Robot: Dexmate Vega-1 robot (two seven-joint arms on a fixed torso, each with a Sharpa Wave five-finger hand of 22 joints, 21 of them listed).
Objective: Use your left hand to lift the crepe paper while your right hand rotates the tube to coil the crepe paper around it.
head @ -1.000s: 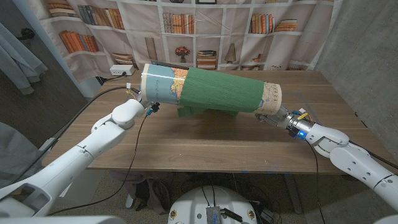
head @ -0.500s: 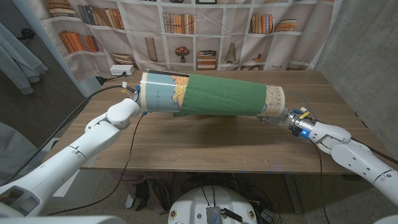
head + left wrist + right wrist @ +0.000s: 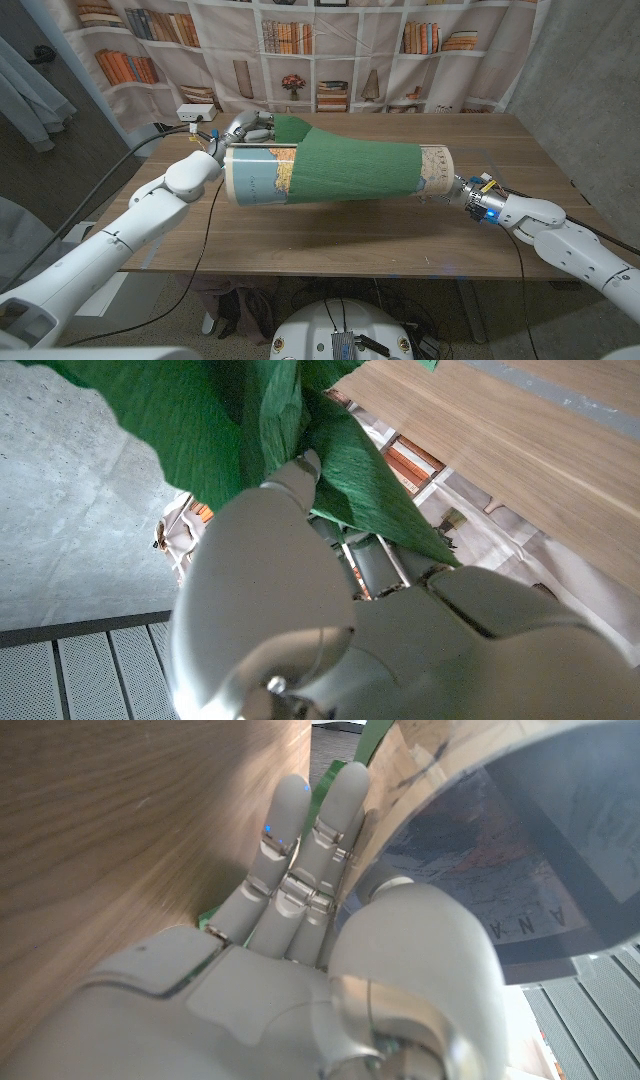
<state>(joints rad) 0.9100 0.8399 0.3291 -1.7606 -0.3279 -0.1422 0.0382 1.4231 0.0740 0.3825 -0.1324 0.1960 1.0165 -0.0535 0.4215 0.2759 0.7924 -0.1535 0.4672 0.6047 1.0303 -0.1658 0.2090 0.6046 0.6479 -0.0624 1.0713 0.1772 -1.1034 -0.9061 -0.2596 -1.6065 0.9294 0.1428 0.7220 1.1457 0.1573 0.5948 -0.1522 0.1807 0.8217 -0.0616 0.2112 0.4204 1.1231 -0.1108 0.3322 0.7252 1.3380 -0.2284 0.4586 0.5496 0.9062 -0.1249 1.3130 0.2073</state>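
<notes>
— Lying how, that big cardboard tube printed with a map (image 3: 258, 172)?

— Held clear above the wooden bench (image 3: 330, 228), long axis running side to side across it, a hand at each end. Wrapped round the middle with green crepe paper (image 3: 350, 170), one loose corner rising at the far left.

— Nearest the loose corner?

— Left hand (image 3: 245, 127), beyond the tube's left end, pinching that raised flap. Right hand (image 3: 445, 187) at the opposite end, fingers (image 3: 305, 850) laid along the tube's rim, apparently gripping it for the turn.

— So the coming move?

— Judged: turns on the flap lying up and away from the tube's left end, paper kept taut while the right end rolls.

— Anything extra from the wrists?

— Left wrist: green folds bunched right at a fingertip (image 3: 303, 463). Right wrist: map print close beside the thumb, bench grain beyond.
</notes>
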